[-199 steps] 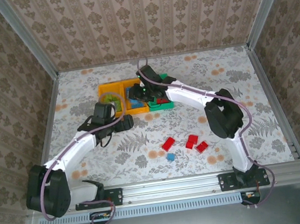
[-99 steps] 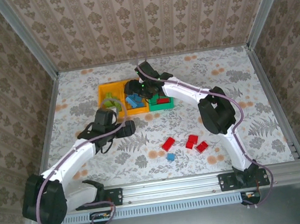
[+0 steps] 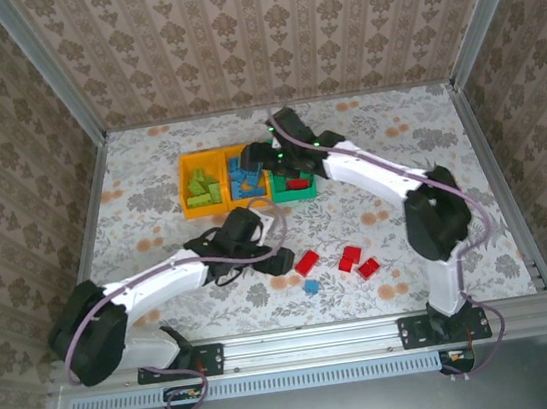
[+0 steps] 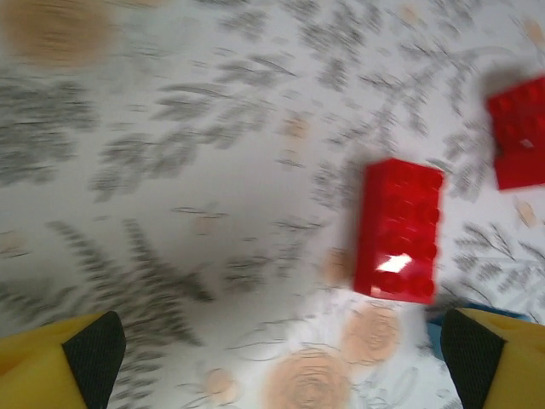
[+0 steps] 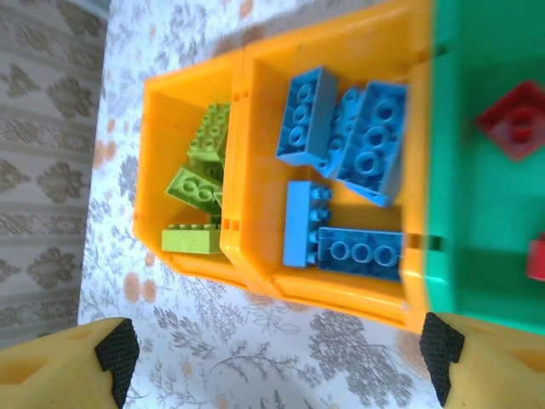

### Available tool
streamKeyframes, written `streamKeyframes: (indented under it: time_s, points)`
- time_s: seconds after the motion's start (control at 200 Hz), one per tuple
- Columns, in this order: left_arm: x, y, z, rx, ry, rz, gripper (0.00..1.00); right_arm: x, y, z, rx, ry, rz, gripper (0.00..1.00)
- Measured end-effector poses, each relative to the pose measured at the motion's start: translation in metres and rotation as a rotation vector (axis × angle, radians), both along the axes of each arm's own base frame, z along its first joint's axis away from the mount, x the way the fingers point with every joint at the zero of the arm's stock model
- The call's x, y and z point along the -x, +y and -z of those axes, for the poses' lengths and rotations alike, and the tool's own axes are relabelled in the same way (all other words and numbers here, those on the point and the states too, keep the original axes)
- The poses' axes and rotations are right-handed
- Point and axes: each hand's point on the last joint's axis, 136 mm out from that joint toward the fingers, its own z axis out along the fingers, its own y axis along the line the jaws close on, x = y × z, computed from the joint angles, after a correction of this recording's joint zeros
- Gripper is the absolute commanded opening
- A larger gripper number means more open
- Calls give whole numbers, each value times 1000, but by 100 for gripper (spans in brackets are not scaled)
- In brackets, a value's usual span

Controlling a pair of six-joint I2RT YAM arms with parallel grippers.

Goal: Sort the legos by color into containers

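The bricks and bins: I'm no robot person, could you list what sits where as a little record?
Left orange bin: lime green bricks
Middle orange bin: blue bricks
Green bin: red bricks
Table: three loose red bricks, one loose blue brick
Left gripper: open, near the loose red bricks
Right gripper: open, above the bins

Second red lego (image 4: 518, 128) off right edge; blue lego (image 4: 433, 334) behind a fingertip (image 4: 494, 371).

The left bin (image 5: 162, 119) and middle bin (image 5: 341, 298) were orange-yellow, the right bin (image 5: 485, 221) green, holding lime legos (image 5: 200, 183), blue legos (image 5: 375, 141) and red legos (image 5: 511, 128). The desk (image 3: 376, 216) bore grey leaves and orange blossoms.
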Motion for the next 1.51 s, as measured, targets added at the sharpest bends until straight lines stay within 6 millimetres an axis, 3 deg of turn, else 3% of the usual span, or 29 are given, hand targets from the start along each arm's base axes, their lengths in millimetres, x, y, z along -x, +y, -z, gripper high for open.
streamKeyframes:
  time_s: [0.125, 0.265, 0.52, 0.67, 0.82, 1.125, 1.225, 1.4, 1.505]
  points:
    - [15, -29, 4, -2, 35, 111, 94, 11, -64, -23, 12, -45, 109, 90]
    - [24, -46, 7, -33, 83, 164, 93, 19, -133, -15, 80, -36, 253, 92]
    - [66, -57, 9, -156, 183, 244, 91, 50, -190, 30, 228, 84, 344, 93]
    - [84, -51, 20, -245, 257, 244, 90, 68, -208, 50, 270, 144, 369, 93]
    - [94, -50, 31, -327, 300, 242, 88, 73, -215, 53, 278, 153, 380, 93]
    - [92, -64, 41, -377, 313, 219, 87, 76, -217, 58, 284, 165, 382, 94]
    - [89, -65, 43, -396, 313, 203, 79, 79, -219, 59, 285, 167, 385, 94]
    - [82, -68, 49, -427, 310, 171, 49, 80, -221, 52, 274, 148, 391, 94]
    - [81, -65, 49, -442, 309, 160, 37, 80, -223, 51, 273, 146, 396, 94]
